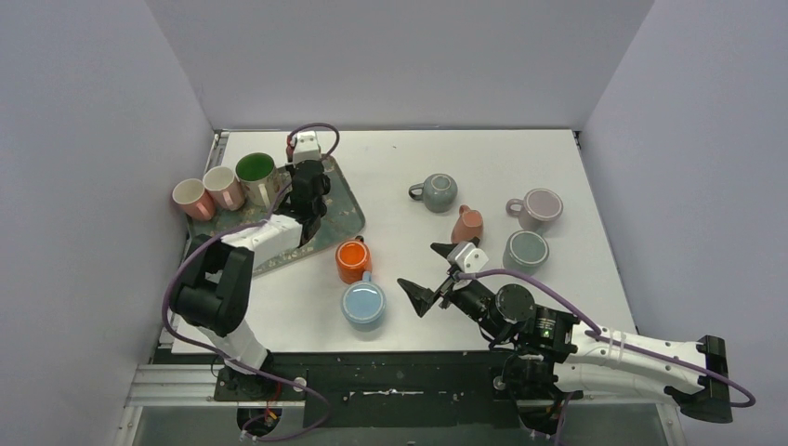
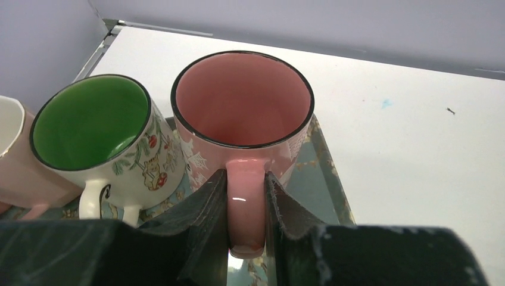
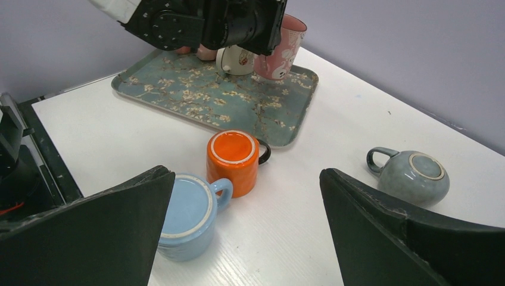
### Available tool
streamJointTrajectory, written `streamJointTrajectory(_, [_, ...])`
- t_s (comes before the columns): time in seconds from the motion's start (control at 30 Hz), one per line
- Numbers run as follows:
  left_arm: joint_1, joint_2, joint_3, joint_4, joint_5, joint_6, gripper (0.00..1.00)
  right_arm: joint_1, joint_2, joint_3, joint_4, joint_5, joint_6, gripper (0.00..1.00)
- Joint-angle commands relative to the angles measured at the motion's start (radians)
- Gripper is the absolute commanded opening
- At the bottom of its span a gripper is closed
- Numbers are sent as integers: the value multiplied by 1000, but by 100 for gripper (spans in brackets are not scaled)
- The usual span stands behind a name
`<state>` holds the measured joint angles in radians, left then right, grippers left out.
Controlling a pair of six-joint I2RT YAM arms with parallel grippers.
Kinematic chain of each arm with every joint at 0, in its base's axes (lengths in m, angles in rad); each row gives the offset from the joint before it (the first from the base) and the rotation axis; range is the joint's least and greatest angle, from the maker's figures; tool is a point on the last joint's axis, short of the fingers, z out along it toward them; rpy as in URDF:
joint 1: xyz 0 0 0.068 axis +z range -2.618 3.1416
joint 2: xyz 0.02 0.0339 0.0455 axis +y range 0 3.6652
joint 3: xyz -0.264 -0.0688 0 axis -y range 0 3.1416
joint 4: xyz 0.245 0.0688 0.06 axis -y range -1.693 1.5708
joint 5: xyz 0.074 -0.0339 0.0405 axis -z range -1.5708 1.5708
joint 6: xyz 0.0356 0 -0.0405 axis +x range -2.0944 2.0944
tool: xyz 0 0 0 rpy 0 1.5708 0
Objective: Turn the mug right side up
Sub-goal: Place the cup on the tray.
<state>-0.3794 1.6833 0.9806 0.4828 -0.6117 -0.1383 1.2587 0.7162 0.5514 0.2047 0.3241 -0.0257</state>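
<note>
**Current step.** The pink mug [image 2: 241,98] is held mouth-up over the far corner of the flowered tray [image 2: 326,164], just beside the green-lined mug [image 2: 89,119]. The turning-over is judged complete, and the step in hand is setting down and letting go. The right wrist view shows the mug's base at the tray's far corner. How high it is, and whether it bears any of its weight on the tray, cannot be told.

**Left jaws.** These are closed narrow on the mug's handle [image 2: 246,208], one pad on each side of the loop. They touch nothing else.

**Right jaws.** These are spread wide and empty, held above the surface [image 3: 351,119]. Ahead of them are three mugs, none of which they touch:
- an orange mug [image 3: 233,158], upside down;
- a blue mug [image 3: 187,211], just beside the orange mug and also upside down;
- a grey mug [image 3: 414,176], off to the side and also upside down.

**Next move.**
1. Lower the mug until the base sits flat on the tray.
2. Open the left jaws only far enough to free the handle.
3. Draw back along the line of the handle, not sideways. A sideways pull is likely to drag the mug against its green-lined neighbour or tip it off the tray edge.
</note>
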Motion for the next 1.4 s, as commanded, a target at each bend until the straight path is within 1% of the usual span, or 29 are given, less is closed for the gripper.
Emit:
streamJointTrajectory(0.0, [40,28,97,282,21,53,0,9,2,22,40,-13,26,100])
streamJointTrajectory(0.13, [48,88,127,304,55,99,0,10,16,32,36,-8,26,100])
streamJointTrajectory(0.27, [55,124,139,302,13,117,0,10,22,42,28,-7,48,100])
streamJointTrajectory(0.47, [83,173,145,255,-3,105,0,12,15,45,15,0,68,100])
streamJointTrajectory(0.6, [103,188,128,235,26,85,0,11,15,63,-25,19,96,100])
streamJointTrajectory(0.63, [107,190,124,235,33,82,1,12,15,66,-31,20,103,100])
streamJointTrajectory(0.77, [112,204,122,215,39,76,16,11,21,75,-54,21,117,100])
streamJointTrajectory(0.87, [114,209,122,203,42,75,22,11,22,79,-56,18,119,100])
streamJointTrajectory(0.97, [116,208,125,191,43,71,31,12,22,81,-57,15,121,100])
streamJointTrajectory(1.1, [116,207,130,171,39,60,34,10,22,81,-58,13,124,100])
streamJointTrajectory(1.3, [116,202,155,110,41,22,34,11,29,93,-31,8,115,100])
streamJointTrajectory(1.37, [116,186,169,68,44,2,38,12,40,102,-48,1,118,100])
